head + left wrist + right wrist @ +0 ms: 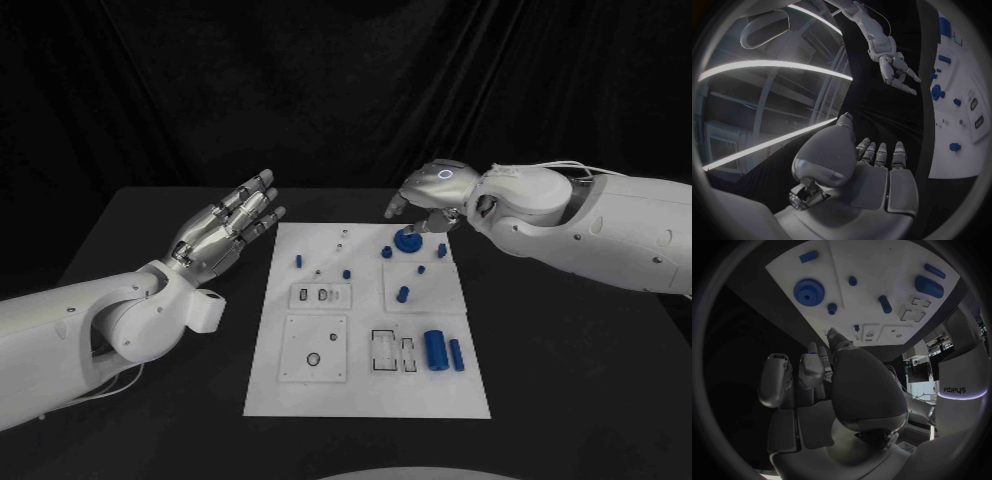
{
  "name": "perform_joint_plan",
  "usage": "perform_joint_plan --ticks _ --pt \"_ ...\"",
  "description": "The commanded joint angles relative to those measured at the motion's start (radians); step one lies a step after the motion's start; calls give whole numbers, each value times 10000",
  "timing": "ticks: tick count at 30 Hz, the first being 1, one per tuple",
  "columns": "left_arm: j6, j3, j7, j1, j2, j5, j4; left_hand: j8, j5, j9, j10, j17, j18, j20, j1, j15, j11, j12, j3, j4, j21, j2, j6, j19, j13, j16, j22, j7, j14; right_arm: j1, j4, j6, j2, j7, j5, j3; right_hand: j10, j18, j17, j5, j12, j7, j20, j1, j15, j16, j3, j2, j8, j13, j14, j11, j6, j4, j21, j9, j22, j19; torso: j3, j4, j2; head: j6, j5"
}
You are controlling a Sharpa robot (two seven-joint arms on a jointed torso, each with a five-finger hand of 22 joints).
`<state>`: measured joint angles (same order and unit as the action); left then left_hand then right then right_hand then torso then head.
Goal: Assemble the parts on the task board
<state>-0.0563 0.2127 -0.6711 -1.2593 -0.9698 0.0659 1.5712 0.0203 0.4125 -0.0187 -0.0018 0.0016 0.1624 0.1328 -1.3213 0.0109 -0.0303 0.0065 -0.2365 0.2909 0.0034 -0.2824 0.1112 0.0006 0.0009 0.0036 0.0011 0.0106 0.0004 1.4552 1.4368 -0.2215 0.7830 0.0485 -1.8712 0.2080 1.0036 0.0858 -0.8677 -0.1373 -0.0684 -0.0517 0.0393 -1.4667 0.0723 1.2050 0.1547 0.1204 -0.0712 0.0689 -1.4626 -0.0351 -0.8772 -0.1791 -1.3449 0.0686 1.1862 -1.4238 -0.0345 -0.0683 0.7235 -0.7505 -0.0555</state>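
White and flat, the task board (368, 395) lies in the middle of the black counter (562, 380), its near end closest to us. Two blue cylinders (444, 352) lie side by side near its right edge, next to rectangular slots. Further up, small blue pegs (404, 294) stand scattered, and a blue gear (410, 240) sits at the far right corner. Just above that gear hovers the right hand (428, 200), fingers pointing down and apart, gripping nothing. Off to the board's left, the left hand (231, 226) is raised with palm open, fingers spread, empty.
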Motion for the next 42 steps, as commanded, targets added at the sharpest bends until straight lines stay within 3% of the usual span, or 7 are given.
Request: perform_joint_plan --ticks 1,4,14,23,29,38,42 --pt "149 -12 -1280 -24 -6 135 49 24 68 0 18 -16 185 -92 -117 -17 64 -65 37 -1 -34 12 -28 -6 -9 -36 -11 73 -4 -72 -57 -180 -17 -153 -14 -7 50 -36 6 61 -47 -71 1 97 -24 36 -8 -10 37 15 -137 0 -17 32 -38 -7 16 57 10 -115 187 69 -73" --pt "139 -12 -1289 -24 -24 137 50 21 86 1 18 -16 186 -100 -131 -14 65 -65 40 -2 -34 12 -28 -6 -9 -36 -11 99 -4 -141 -119 -120 -49 -132 61 -7 109 -38 4 141 -56 -114 11 135 -37 45 -17 -8 34 20 -133 -26 -20 27 -47 -5 40 64 13 -125 262 114 -75" --pt "101 -11 -1284 -23 -62 132 79 19 103 1 18 -16 188 -106 -141 -16 68 -65 45 -1 -34 5 -27 -6 -9 -36 -11 86 -4 -282 -262 240 -140 -77 142 -7 249 -39 33 269 -88 -164 33 191 -59 41 -23 -21 7 32 -119 -56 -87 17 -51 9 67 83 -13 -165 322 169 -140" --pt "-9 -11 -1251 -23 -15 115 28 14 167 -1 18 -16 193 -128 -191 -32 120 -65 74 -1 -34 -20 -16 -6 -9 -36 -11 47 -4 -453 -517 336 -255 57 151 -7 308 -40 40 130 -69 -228 54 106 -74 43 55 -80 -41 20 -104 -62 -220 91 -53 32 101 109 -36 -203 345 137 -147" --pt "-59 -11 -1235 -23 -3 108 6 10 162 0 18 -16 198 -167 -190 -33 149 -65 79 7 -34 -32 -22 -6 -9 -36 -11 50 -4 -551 -678 266 -324 164 162 -7 392 -40 41 125 -79 -302 67 158 -86 48 64 -93 -89 21 -98 -81 -357 79 -47 53 116 132 -51 -183 325 73 -84" --pt "-122 -10 -1197 -22 29 76 -50 9 165 0 18 -16 198 -183 -190 -40 171 -65 84 9 -34 -40 -22 -6 -9 -36 -11 52 -4 -634 -838 195 -415 358 339 -7 145 -44 93 -860 40 -414 130 260 -153 36 265 -203 43 -42 -69 -172 -247 120 -53 -21 216 181 -71 -178 334 80 -51" --pt "-147 -10 -1164 -21 49 72 -87 5 205 1 18 -16 194 -197 -198 -53 203 -65 100 4 -34 -54 -26 -6 -9 -36 -11 42 -4 -666 -918 149 -467 425 362 -7 165 -45 104 -1058 28 -395 141 281 -159 32 338 -227 46 -38 -60 -177 -239 130 -56 -24 243 187 -73 -188 336 63 -62"
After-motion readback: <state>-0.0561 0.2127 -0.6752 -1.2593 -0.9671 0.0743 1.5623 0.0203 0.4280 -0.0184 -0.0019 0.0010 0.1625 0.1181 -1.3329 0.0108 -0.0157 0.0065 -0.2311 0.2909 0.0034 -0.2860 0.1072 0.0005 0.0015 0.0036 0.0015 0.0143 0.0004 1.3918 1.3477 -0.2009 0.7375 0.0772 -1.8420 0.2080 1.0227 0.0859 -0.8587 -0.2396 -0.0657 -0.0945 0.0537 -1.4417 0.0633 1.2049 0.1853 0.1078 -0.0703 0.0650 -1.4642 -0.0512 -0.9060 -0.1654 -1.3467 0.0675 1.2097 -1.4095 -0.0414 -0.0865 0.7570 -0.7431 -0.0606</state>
